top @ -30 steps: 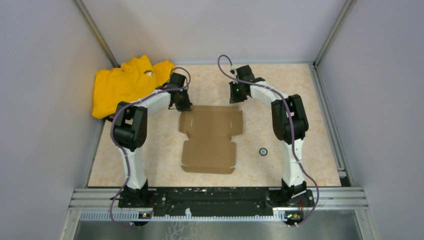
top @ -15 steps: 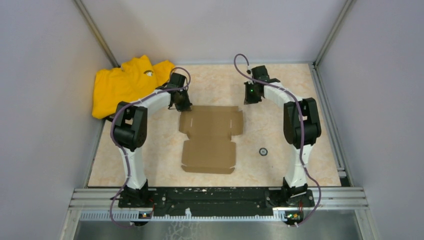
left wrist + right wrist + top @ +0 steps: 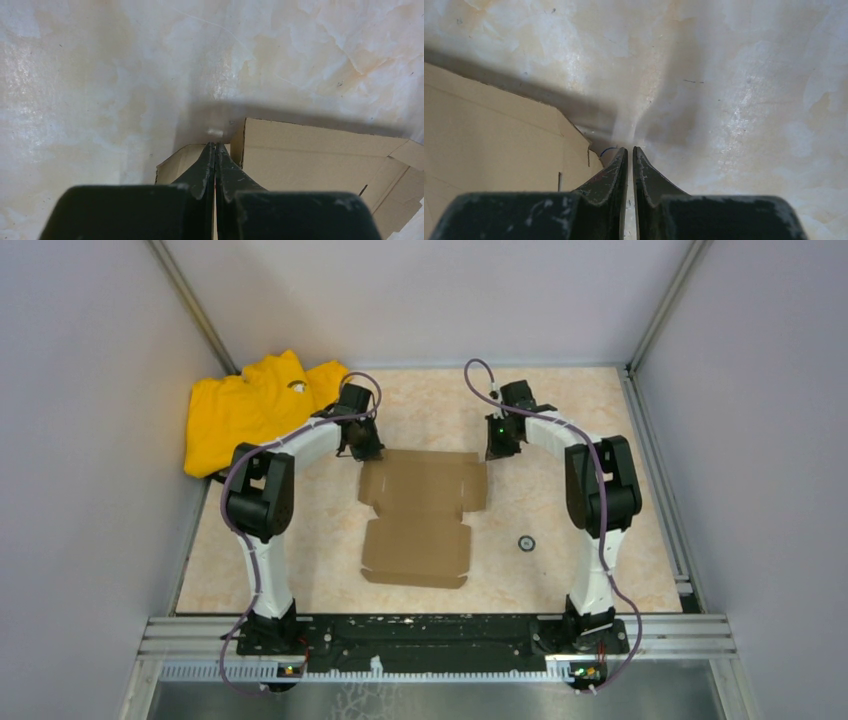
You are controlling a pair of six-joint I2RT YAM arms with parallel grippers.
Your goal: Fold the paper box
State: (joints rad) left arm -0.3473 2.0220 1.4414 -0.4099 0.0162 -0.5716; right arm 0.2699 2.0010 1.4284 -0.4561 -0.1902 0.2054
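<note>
The paper box lies flat and unfolded in the middle of the table, brown with flaps and tabs. My left gripper is shut, with its tips down at the box's far left corner. In the left wrist view the tips rest on the small corner flap of the box. My right gripper is shut and sits at the box's far right corner. In the right wrist view its tips are on the table just beside the edge of the box, holding nothing.
A yellow cloth garment lies bunched at the far left, behind the left arm. A small black ring lies on the table to the right of the box. Grey walls enclose the table on three sides.
My right arm shifted a little to the right near the far right corner of the box, then drew closer to that corner. The left arm and the box have not moved.
</note>
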